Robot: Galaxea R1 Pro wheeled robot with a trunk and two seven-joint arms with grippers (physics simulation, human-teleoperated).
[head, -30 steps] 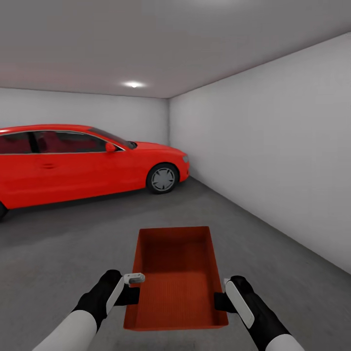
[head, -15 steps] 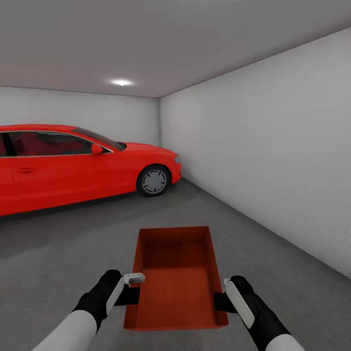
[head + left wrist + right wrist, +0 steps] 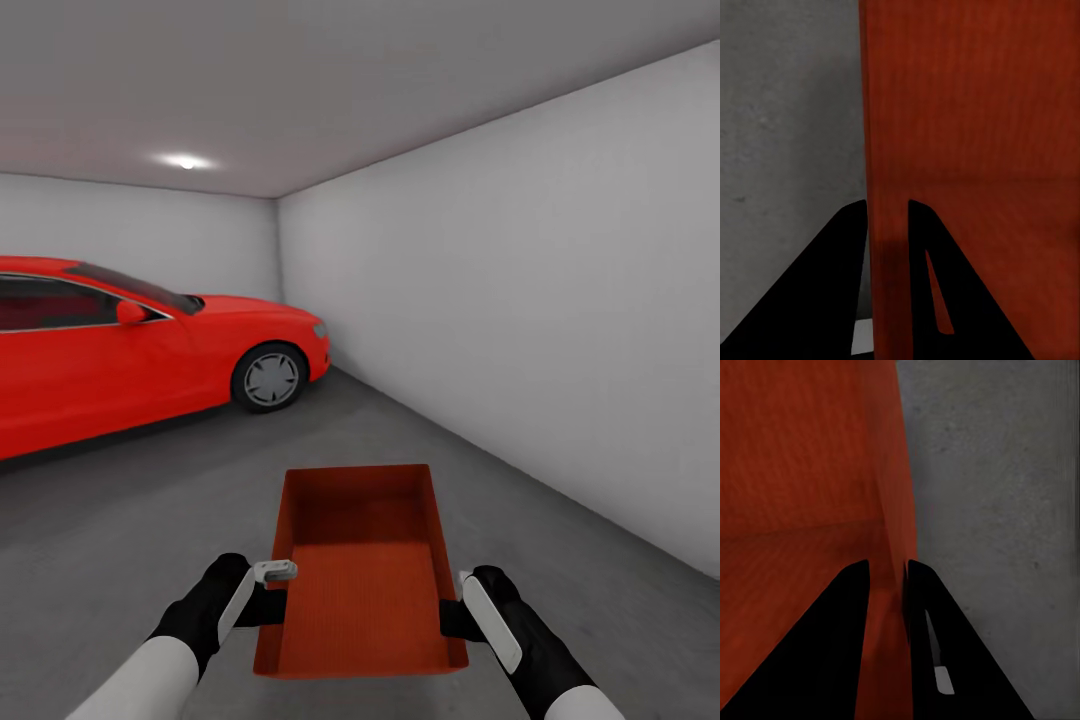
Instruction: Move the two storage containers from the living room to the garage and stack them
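Observation:
I carry one orange-red storage container [image 3: 362,568] in front of me, above the dark grey concrete floor [image 3: 130,500] of the garage. My left gripper [image 3: 268,598] is shut on its left wall [image 3: 886,225], one finger inside and one outside. My right gripper [image 3: 452,615] is shut on its right wall [image 3: 898,532] in the same way. The bin is empty and its ribbed bottom shows. The second container is out of view.
A red car [image 3: 130,345] is parked at the left, its front wheel [image 3: 270,378] near the far corner. A plain grey-white wall [image 3: 520,320] runs along the right. Bare concrete stretches ahead between car and wall.
The whole view has swung to the right: the car and the room corner have slid left in the picture. The container and both grippers keep the same place relative to me.

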